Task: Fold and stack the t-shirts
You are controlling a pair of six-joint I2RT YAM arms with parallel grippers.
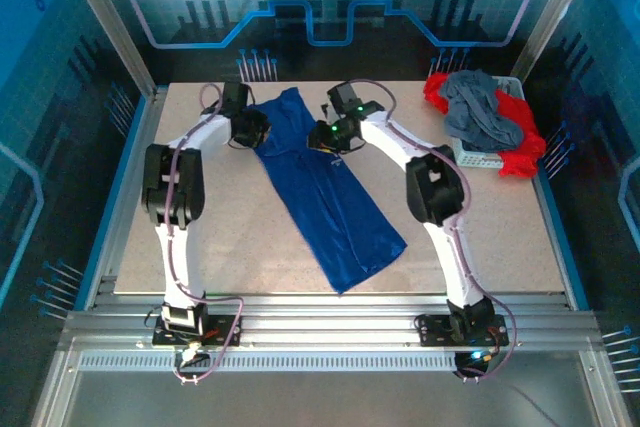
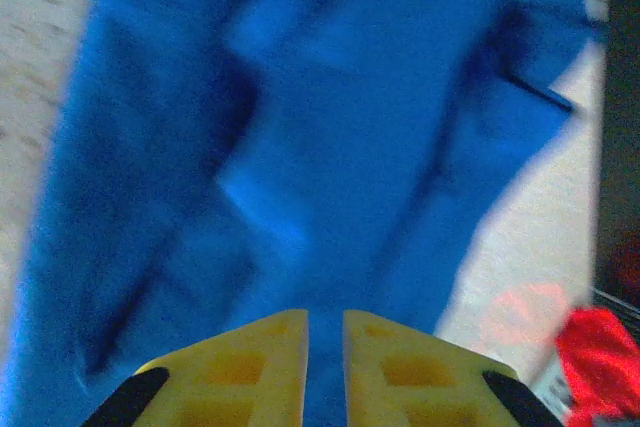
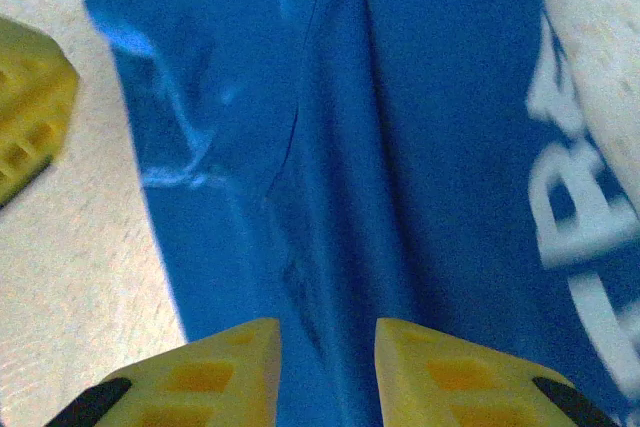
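1. The speckled beige tabletop [image 1: 480, 237] carries everything, with both white arms reaching to its far half.
2. The large royal-blue cloth t-shirt [image 1: 330, 197] lies folded into a long narrow strip. It runs slantwise from the far centre towards the near edge, where it ends in a broad, slanting edge. The right wrist view shows white printed lettering [image 3: 580, 217] on it.
3. A white plastic basket [image 1: 470, 155] sits at the far right corner. Bright red t-shirts [image 1: 525, 147] spill over its rim, and a crumpled slate-grey t-shirt [image 1: 480, 112] lies on top.
4. The right gripper [image 1: 330, 135] is at the strip's right edge near its far end. Its yellow fingers [image 3: 220, 367] stand somewhat apart over a crease, and I cannot tell whether they pinch cloth.
5. The left gripper [image 1: 252, 129] is at the opposite edge. Its fingers [image 2: 250, 357] are nearly pressed together, with blue showing in the slit, and I cannot tell whether they hold anything.
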